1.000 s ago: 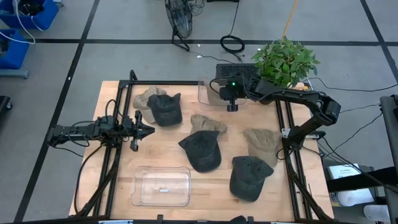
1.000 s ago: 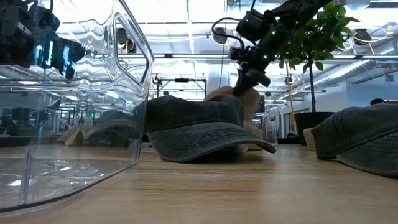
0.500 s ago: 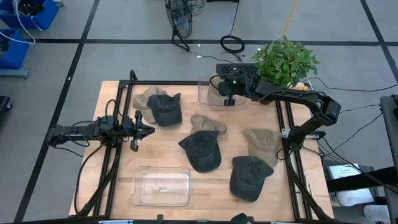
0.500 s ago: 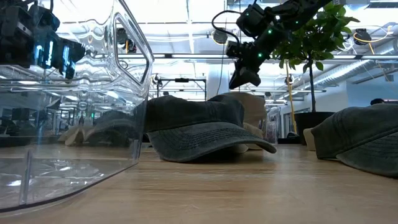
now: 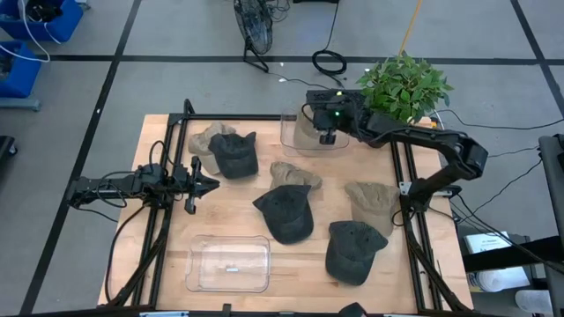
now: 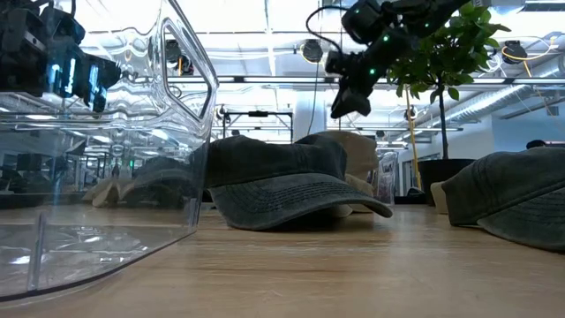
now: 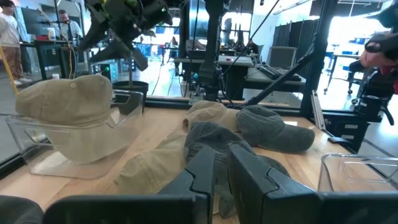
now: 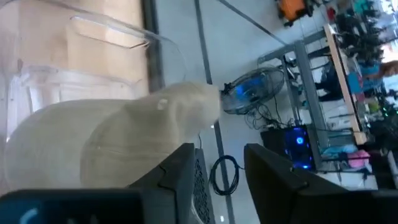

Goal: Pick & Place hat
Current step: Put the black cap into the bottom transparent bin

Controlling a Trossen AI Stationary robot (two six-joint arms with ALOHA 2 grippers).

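A tan hat (image 5: 308, 134) sits crown up inside the clear bin (image 5: 291, 145) at the table's far edge; it also shows in the right wrist view (image 8: 112, 143) and the left wrist view (image 7: 68, 106). My right gripper (image 5: 328, 136) hovers open above that hat, clear of it, and shows high in the low view (image 6: 349, 99). My left gripper (image 5: 201, 183) waits shut near the table's left edge. Several other tan and dark hats lie on the table.
A dark hat (image 5: 234, 155) lies on a tan one (image 5: 210, 138) at far left. More hats lie at the centre (image 5: 286, 211) and right (image 5: 370, 204), and near right (image 5: 352, 252). A second clear bin (image 5: 229, 262) sits at the near edge, a potted plant (image 5: 404, 86) at the far right corner.
My right gripper has risen off the tan hat and drifted slightly toward the far edge. The hat, which the fingers met a second ago, now rests alone in the far bin.
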